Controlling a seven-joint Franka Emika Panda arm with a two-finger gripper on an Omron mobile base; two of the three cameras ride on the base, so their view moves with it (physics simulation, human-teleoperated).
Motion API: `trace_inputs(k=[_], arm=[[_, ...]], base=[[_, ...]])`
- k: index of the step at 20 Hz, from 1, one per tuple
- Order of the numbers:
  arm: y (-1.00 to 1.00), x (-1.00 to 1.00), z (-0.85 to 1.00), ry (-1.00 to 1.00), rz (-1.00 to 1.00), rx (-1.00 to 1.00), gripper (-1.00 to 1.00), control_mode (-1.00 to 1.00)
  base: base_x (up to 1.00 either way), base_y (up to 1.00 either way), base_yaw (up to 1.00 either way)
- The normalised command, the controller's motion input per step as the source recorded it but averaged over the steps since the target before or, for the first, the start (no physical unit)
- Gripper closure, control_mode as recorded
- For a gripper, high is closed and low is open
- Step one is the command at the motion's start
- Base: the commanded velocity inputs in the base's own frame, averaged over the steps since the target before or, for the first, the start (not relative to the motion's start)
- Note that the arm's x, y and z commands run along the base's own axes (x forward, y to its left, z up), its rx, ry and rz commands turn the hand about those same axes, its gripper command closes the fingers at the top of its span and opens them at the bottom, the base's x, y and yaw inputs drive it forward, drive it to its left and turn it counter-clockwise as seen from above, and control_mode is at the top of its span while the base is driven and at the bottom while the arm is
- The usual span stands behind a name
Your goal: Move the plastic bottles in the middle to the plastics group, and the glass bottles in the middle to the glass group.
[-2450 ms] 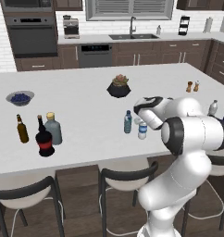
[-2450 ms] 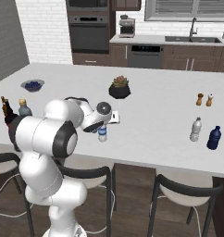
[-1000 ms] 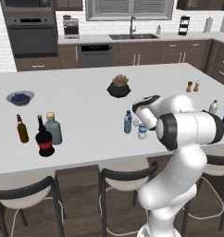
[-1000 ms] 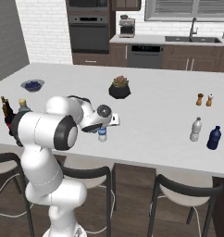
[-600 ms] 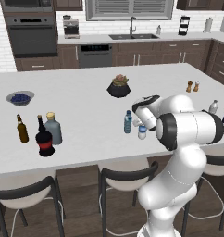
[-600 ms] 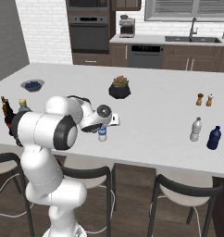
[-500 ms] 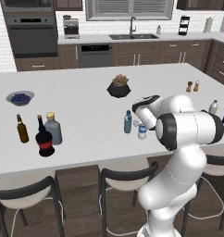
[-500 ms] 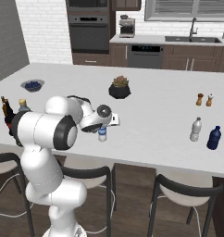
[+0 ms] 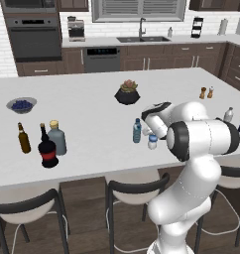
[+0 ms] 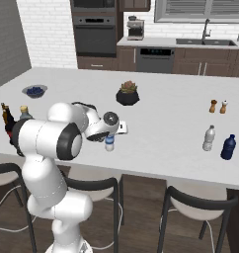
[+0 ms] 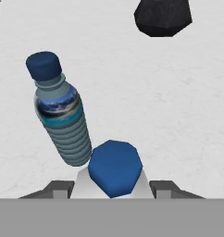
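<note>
blue-tinted bottle [image 11: 63, 120] with blue cap, clear bottle [image 11: 115, 173] with blue cap, black planter [image 11: 162, 17], white counter [image 11: 178, 102]

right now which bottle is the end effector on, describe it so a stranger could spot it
On the white island counter, look in front of the black plant pot, where two small water bottles stand together. It is the clear bottle between the end effector fingertips, nearer the stools. Its neighbour, the blue-tinted bottle, stands free.
</note>
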Motion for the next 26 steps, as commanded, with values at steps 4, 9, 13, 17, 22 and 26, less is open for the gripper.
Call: trace_inputs(k=[4,9,13,17,22,26], arm=[[0.0,0.0,0.0,0.0,0.0,0.0,1.0,-1.0],[-0.01,-0.08,0.01,-0.01,-0.01,0.0,1.0,-1.0],[-0.35,-0.2,0.27,-0.01,-0.08,0.0,1.0,-1.0],[-0.73,-0.24,0.46,0.0,-0.1,0.0,1.0,-1.0],[-0.88,-0.06,0.42,0.04,-0.19,0.0,1.0,-1.0],[-1.0,-0.01,0.36,0.12,-0.23,0.0,1.0,-1.0]], base=[[0.0,0.0,0.0],[0.0,0.0,0.0],[0.0,0.0,0.0],[0.0,0.0,0.0],[0.0,0.0,0.0],[0.0,0.0,0.0]])
